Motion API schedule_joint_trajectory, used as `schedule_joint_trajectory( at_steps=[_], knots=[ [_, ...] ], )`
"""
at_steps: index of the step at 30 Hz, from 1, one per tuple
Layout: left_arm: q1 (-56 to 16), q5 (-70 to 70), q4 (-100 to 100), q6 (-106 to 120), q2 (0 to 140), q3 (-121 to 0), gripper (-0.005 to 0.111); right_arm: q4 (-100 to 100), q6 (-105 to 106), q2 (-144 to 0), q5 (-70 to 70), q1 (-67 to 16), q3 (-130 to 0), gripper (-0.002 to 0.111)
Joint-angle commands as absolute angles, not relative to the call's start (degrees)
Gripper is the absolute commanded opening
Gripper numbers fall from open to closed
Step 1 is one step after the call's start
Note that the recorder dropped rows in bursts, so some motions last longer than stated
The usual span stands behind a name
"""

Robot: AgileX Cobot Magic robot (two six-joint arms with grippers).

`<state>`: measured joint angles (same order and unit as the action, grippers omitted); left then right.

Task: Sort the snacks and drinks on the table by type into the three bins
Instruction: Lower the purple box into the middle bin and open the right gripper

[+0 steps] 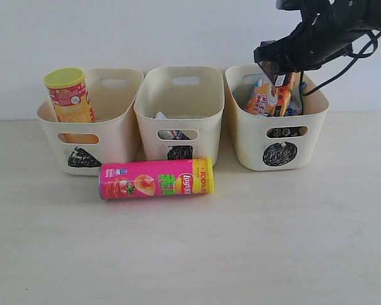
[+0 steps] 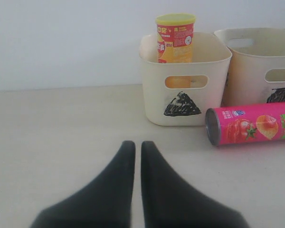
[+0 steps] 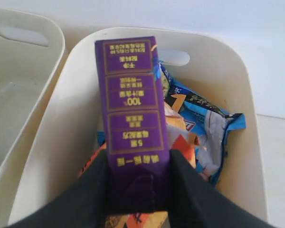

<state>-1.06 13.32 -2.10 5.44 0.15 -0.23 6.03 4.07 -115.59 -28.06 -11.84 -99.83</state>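
Note:
My right gripper (image 3: 137,156) is shut on the dark purple carton (image 3: 133,114), held above the circle-marked bin (image 1: 311,136), which appears again in the right wrist view (image 3: 61,118). In that bin lie the orange bag (image 1: 263,100) and the blue-and-black bag (image 3: 206,114). The yellow tube (image 1: 68,95) stands in the triangle bin (image 1: 117,136). On its side in front of the bins lies the pink tube (image 1: 155,179). The square bin (image 1: 206,127) holds a white-and-blue carton (image 1: 161,117), mostly hidden. My left gripper (image 2: 134,145) is shut and empty, held well above the table.
The three bins stand in a row against a white wall. The right arm (image 1: 317,35) and its cable hang over the right bin's rim. In the left wrist view the pink tube (image 2: 254,122) lies right of the triangle bin (image 2: 152,90).

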Motion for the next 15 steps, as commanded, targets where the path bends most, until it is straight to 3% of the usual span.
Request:
schedule_joint_trajectory(
  at_steps=[1,15],
  knots=[
    [-1.23,13.13,-2.28,5.64,0.0,0.0,0.004,10.4,3.94,-116.17,-27.3,-11.39,-103.39,0.0],
    [-1.23,13.13,-2.28,5.64,0.0,0.0,0.004,16.79,9.63,-119.33,-26.81,-19.2,-106.77,0.0]
  ],
)
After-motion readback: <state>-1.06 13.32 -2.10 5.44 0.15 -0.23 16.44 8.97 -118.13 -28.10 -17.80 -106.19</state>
